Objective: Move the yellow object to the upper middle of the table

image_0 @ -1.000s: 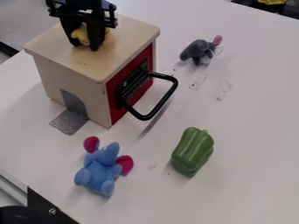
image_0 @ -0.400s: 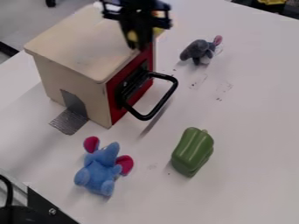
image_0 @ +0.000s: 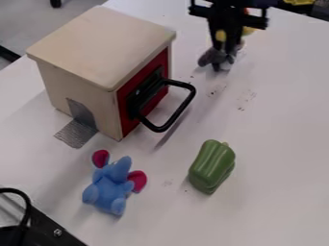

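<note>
No legible text, labels, brands, numbers or signs on anything.

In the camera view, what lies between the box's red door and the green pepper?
The black handle, jutting from the red door, then white tabletop up to the green pepper.
</note>
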Tool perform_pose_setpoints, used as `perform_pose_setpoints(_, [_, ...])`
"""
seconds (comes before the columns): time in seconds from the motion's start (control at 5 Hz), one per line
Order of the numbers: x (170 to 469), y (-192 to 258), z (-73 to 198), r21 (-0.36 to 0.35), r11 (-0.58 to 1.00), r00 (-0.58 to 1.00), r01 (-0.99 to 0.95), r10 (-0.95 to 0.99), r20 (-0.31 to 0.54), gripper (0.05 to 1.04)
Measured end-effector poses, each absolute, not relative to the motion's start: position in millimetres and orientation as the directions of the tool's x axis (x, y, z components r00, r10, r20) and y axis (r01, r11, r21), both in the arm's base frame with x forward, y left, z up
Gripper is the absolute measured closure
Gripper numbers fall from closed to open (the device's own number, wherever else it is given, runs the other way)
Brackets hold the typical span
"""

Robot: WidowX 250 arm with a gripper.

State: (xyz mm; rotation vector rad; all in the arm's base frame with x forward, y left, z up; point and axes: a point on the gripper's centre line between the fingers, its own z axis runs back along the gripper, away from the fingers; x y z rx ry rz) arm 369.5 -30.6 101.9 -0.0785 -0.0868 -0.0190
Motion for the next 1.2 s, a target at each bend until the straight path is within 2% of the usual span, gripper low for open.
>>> perform_pose_setpoints(0.4, [392.6, -59.7, 53.3, -0.050, 0.998, 0.998, -0.048, 0.051, 0.049, 0.952])
perform_pose_setpoints(0.6, [395.0, -64.7, 44.4, -0.039, 0.996, 0.994, -0.081, 0.083, 0.066, 0.780])
perform_pose_setpoints(1.0, [385.0, -64.5, 36.1, -0.039, 0.996, 0.997, -0.076, 0.077, 0.031, 0.197])
perform_pose_setpoints(1.2, [378.1, -65.6, 67.4, -0.058, 0.996, 0.995, -0.062, 0.066, 0.074, 0.081])
